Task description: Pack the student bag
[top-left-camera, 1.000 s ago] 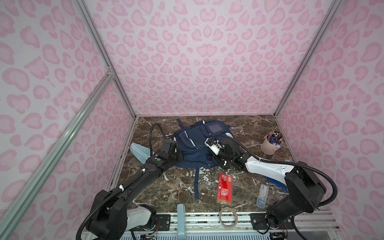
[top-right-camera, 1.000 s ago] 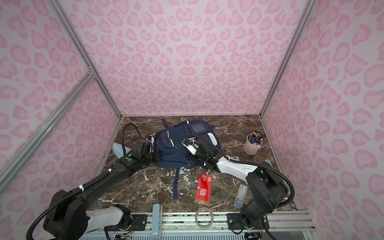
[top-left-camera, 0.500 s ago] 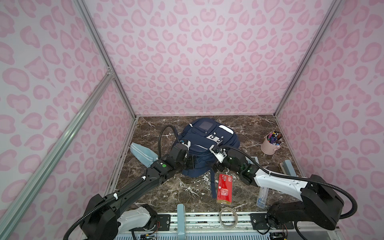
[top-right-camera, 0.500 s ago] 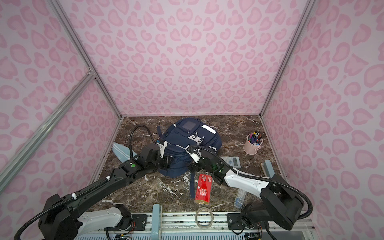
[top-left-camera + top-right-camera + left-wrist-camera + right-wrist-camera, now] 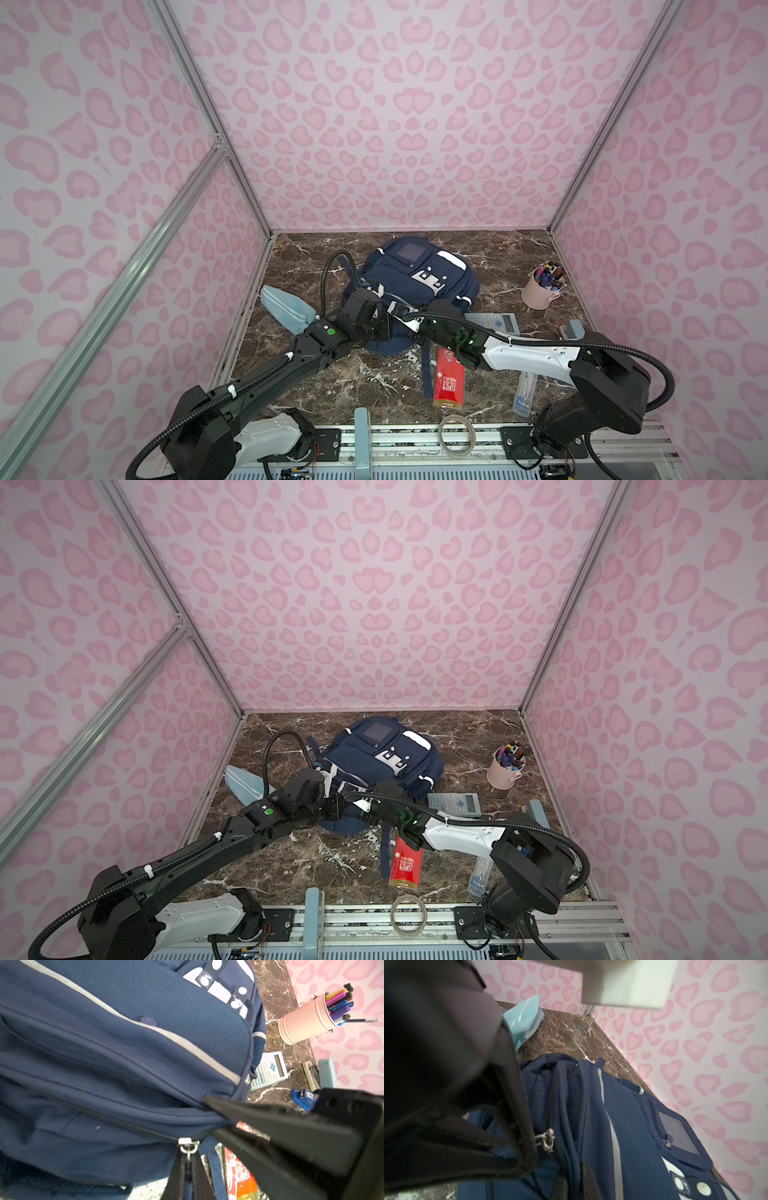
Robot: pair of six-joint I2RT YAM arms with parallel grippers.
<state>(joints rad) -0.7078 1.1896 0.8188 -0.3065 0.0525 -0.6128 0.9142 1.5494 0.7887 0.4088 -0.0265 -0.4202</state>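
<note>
The student bag (image 5: 419, 282) (image 5: 374, 762), a navy backpack with white stripes and patches, lies on its back in the middle of the marble floor. My left gripper (image 5: 188, 1158) (image 5: 380, 328) is shut on the metal zipper pull (image 5: 188, 1147) at the bag's near edge. My right gripper (image 5: 575, 1182) (image 5: 211, 1115) is shut on a fold of the bag's fabric right beside that zipper. The two grippers nearly touch. A long zipper (image 5: 116, 1121) runs closed across the near side. A navy strap (image 5: 426, 370) trails toward the front.
A light-blue pouch (image 5: 286, 309) lies to the left. A pink cup of pens (image 5: 540, 286) stands at the right, with a calculator (image 5: 494, 322), a stapler (image 5: 575, 330) and a clear case (image 5: 524, 392) nearer. A red packet (image 5: 449, 380) and a tape ring (image 5: 457, 430) lie in front.
The bag has been turned and shifted, still lying with its front face up. Both grippers came nearer the front with it. The calculator is now uncovered.
</note>
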